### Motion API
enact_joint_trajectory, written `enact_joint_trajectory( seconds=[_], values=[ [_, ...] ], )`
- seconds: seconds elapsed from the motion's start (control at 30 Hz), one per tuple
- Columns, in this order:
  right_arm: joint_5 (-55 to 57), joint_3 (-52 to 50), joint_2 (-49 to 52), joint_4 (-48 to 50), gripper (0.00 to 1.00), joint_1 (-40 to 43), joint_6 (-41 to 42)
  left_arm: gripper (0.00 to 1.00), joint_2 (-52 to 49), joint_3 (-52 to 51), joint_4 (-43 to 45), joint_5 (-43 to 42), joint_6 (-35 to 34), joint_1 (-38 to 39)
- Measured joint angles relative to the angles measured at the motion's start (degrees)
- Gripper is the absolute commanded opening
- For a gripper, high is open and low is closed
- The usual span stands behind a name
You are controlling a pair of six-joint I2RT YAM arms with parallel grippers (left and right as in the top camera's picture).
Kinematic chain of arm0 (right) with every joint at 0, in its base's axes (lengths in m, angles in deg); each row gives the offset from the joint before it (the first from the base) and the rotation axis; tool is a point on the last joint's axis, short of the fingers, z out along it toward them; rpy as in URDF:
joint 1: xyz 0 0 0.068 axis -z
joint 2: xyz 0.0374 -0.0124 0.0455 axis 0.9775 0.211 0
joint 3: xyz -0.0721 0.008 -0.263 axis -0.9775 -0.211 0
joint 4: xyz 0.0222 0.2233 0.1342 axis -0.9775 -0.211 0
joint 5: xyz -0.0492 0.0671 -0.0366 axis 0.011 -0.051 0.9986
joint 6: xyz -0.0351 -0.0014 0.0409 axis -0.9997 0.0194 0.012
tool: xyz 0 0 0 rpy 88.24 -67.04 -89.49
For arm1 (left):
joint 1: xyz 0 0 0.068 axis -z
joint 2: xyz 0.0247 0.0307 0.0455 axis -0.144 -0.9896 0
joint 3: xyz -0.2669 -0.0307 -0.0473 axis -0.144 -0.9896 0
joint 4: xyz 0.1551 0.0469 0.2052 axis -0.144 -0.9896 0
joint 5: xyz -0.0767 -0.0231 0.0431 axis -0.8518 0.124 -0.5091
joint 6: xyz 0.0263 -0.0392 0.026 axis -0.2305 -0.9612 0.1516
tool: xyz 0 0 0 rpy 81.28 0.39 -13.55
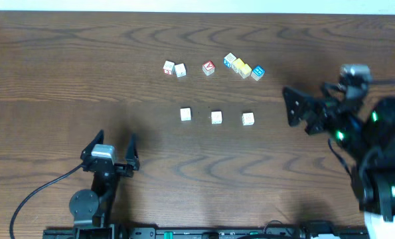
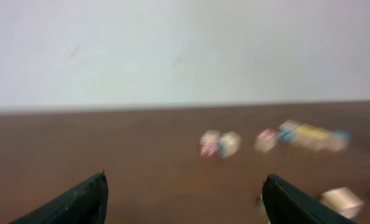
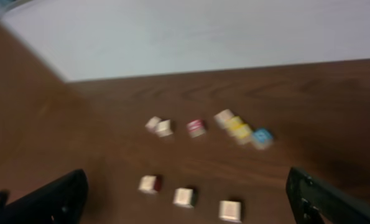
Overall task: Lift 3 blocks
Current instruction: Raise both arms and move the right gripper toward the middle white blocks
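Note:
Three plain white blocks lie in a row mid-table: left block (image 1: 186,114), middle block (image 1: 216,117), right block (image 1: 248,119). My right gripper (image 1: 289,106) hovers open just right of that row, pointing at it. The right wrist view shows the left block (image 3: 149,183), middle block (image 3: 184,196) and right block (image 3: 230,210) ahead of the right gripper (image 3: 186,177), nothing between its fingers. My left gripper (image 1: 115,139) stands open near the front left, well apart from the blocks. In the blurred left wrist view the left gripper (image 2: 185,180) is empty, with three white blocks, partly hidden or cut off, at lower right.
Behind the white row sits a line of coloured cubes: a red-marked pair (image 1: 174,68), a red one (image 1: 208,68), and a yellow and blue cluster (image 1: 245,68). A black cable (image 1: 31,199) trails from the left gripper. The table's far edge meets a white wall.

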Motion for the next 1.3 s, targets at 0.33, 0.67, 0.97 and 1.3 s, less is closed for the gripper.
enact_joint_trajectory(
  seconds=[0.33, 0.67, 0.97, 1.3],
  values=[
    [-2.99, 3.67, 11.93, -11.13, 0.99, 0.0, -0.28, 0.8, -7.85, 13.22, -8.17, -8.2, -4.02, 0.0],
    [1.11, 16.44, 27.47, -26.16, 0.99, 0.0, -3.54, 0.8, -42.18, 46.99, -29.46, -22.12, -2.84, 0.04],
    [1.07, 16.2, 31.21, -25.88, 0.85, 0.0, -4.46, 0.8, -60.41, 50.14, -45.64, -24.24, -4.39, 0.26],
    [2.6, 16.06, 37.16, -20.22, 0.47, 0.0, -3.19, 0.8, -75.69, 64.7, -60.37, -13.33, -6.75, 2.29]
  ],
)
